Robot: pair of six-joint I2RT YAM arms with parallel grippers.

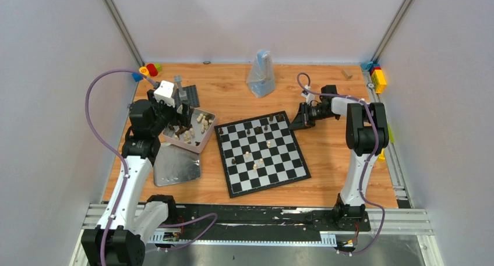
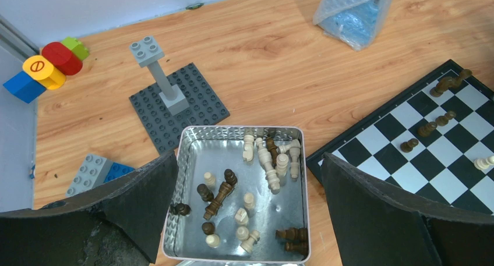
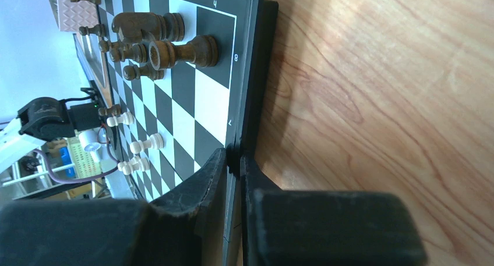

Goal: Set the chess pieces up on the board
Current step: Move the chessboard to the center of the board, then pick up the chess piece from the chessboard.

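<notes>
The board (image 1: 285, 161) lies skewed at mid-table. A few dark chess pieces (image 1: 257, 129) stand along its far rows and cream ones (image 1: 259, 160) near its middle. My right gripper (image 1: 295, 121) is at the board's far right corner. In the right wrist view the right gripper (image 3: 234, 159) is shut on the board's black rim (image 3: 247, 103), with dark pieces (image 3: 175, 50) standing close ahead. My left gripper (image 2: 249, 158) hangs open above the silver tin (image 2: 239, 128). Several loose dark and cream pieces (image 2: 221, 196) lie in the tin, and nothing is between the jaws.
The tin's lid (image 1: 177, 164) lies in front of the tin (image 1: 210, 139). A grey studded plate with a post (image 2: 175, 103) sits behind it, with coloured bricks (image 2: 49, 65) at the far left corner. A plastic bag (image 1: 262, 74) stands at the back, and more bricks (image 1: 377, 77) are far right.
</notes>
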